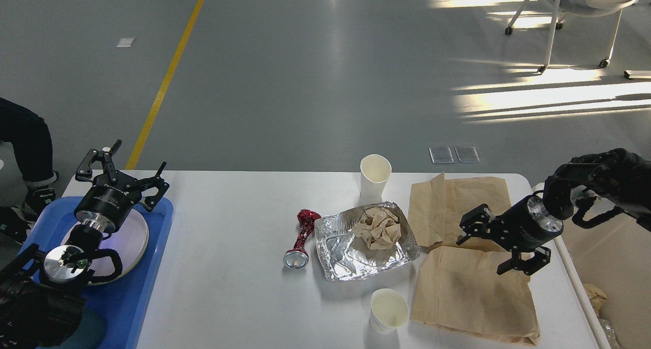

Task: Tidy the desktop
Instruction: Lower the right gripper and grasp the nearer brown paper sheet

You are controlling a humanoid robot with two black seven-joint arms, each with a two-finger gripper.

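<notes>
A: While the white desk (229, 267) fills the lower view, what sits on it?

B: Mid-desk: foil tray (363, 242) with a crumpled brown wad (379, 228) inside. Red crushed can (301, 238) lies just beside the tray's left edge. One paper cup (375, 177) upright near the far edge, another (388, 310) near the near edge. Two brown bags toward the right edge: far bag (447, 206), near bag (473, 293), overlapping.

A: Right claw?

B: Right claw (491, 247) over the bags' seam, fingers spread wide, nothing held. Cannot tell whether it touches the paper.

A: Left?

B: Left claw (122, 173) at the left edge, over a blue tray (147, 288) carrying a round plate (135, 239). Fingers spread, empty.

A: Beyond the right edge?

B: A white bin (610, 267), scraps in its bottom.
</notes>
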